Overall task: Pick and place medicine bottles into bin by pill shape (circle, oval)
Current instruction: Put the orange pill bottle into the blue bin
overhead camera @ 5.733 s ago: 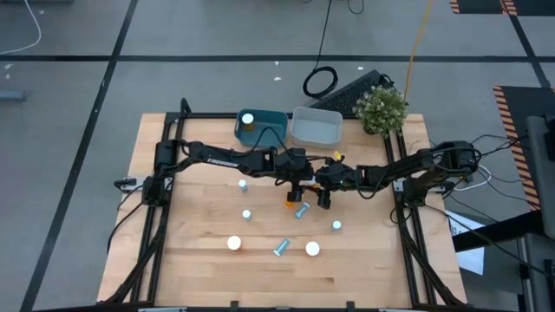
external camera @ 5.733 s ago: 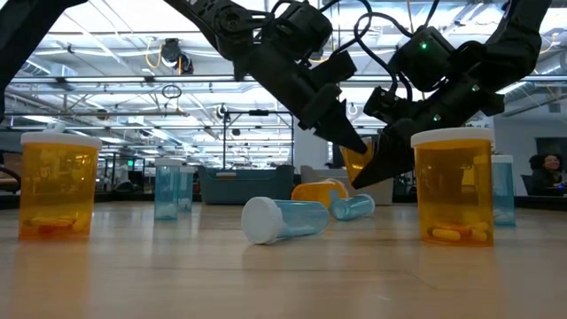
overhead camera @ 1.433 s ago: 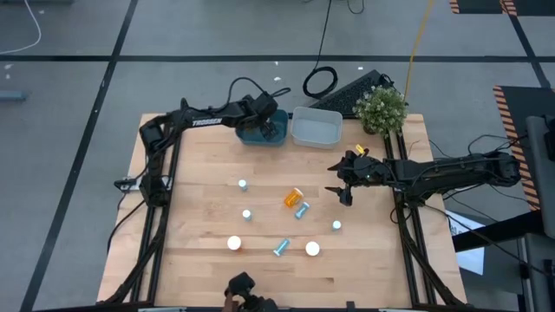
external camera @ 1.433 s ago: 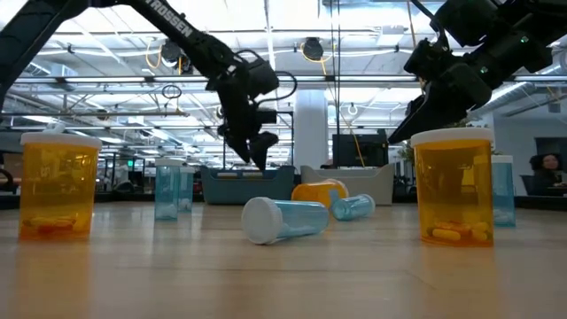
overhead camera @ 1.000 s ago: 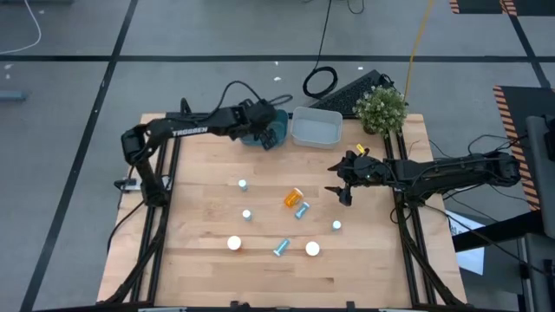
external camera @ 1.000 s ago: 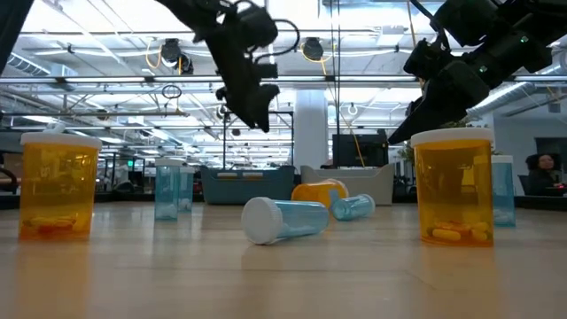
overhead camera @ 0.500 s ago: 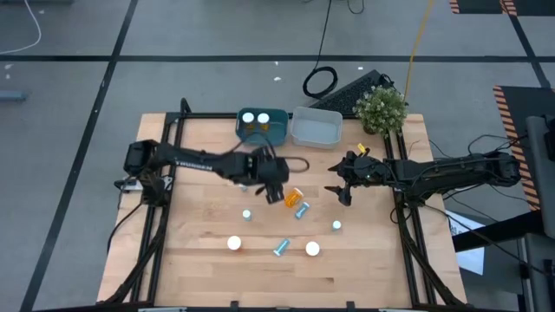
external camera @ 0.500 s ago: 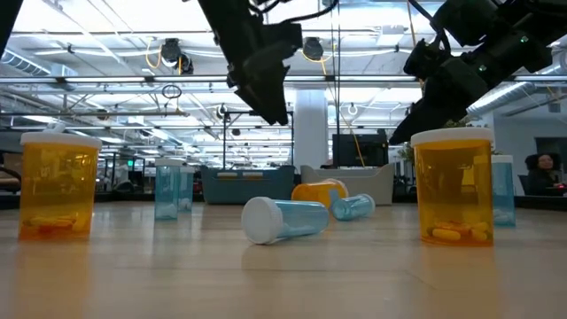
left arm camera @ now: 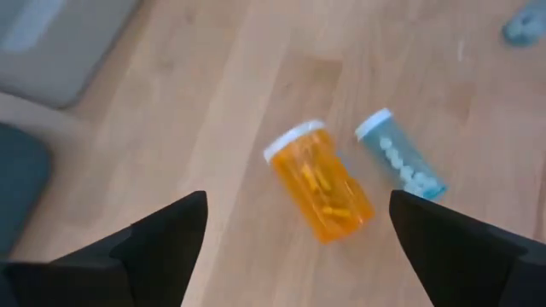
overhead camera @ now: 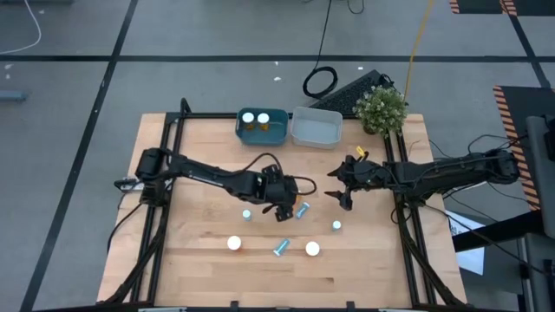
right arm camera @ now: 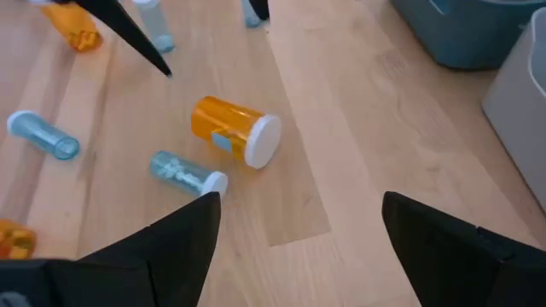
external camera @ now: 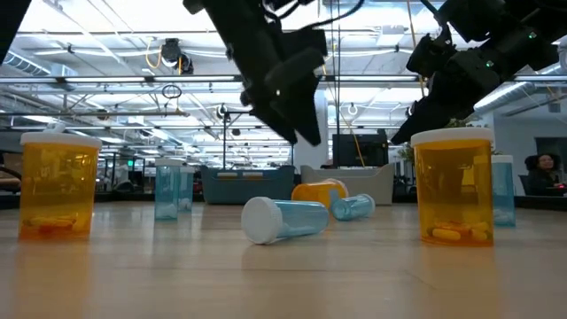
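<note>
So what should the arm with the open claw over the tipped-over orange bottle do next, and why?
Probably lower a little and close. The left gripper is open, hovering above the orange translucent bottle with the white cap, which lies on its side on the wooden table next to a small pale-blue bottle, also lying down. The orange bottle sits between the fingers in the left wrist view, so it looks lined up.

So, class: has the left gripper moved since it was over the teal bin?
Yes. The left gripper has moved away from the teal bin towards mid-table, above the lying orange bottle, fingers open.

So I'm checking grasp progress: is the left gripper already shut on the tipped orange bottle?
No: the left gripper is open above the orange bottle, which lies free on the table.
</note>
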Tool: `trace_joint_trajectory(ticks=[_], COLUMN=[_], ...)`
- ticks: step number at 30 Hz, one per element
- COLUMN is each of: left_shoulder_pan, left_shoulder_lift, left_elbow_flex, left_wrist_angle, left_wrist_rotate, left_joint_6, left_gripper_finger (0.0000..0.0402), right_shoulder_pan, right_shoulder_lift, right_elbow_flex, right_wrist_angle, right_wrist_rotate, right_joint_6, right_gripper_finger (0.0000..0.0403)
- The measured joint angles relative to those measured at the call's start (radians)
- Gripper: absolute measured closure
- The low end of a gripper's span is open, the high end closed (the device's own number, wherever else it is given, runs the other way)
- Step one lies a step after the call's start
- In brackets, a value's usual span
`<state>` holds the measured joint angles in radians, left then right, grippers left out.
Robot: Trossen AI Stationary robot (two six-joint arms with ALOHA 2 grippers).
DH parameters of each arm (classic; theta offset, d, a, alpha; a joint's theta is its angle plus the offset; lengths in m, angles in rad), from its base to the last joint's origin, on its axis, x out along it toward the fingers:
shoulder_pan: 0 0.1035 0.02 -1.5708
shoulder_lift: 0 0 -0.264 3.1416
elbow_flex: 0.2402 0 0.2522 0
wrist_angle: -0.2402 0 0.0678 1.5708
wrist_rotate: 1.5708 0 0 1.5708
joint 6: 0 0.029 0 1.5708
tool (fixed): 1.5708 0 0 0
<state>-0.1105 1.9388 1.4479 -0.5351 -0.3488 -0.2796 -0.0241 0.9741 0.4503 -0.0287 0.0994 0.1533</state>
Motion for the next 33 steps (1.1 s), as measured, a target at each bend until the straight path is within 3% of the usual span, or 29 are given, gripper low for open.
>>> trace_joint_trajectory(ticks=[21,33], left_shoulder_pan=[0.027,0.034], left_shoulder_lift=[0.137,0.157], left_elbow_flex=[-0.002,0.0], left_wrist_angle=[0.066,0.094], left_wrist_rotate=[0.059,0.061], left_joint_6=[-0.091,-0.037], left_gripper_finger=[0.0033,0.0136], right_shoulder_pan=[0.006,0.006], right_shoulder_lift=[0.0,0.0], right_elbow_flex=[0.0,0.0], right_wrist_angle=[-0.011,-0.006], right_wrist_rotate=[0.002,0.003], right_joint_6=[-0.036,-0.035], right_gripper_finger=[0.0085,0.0085])
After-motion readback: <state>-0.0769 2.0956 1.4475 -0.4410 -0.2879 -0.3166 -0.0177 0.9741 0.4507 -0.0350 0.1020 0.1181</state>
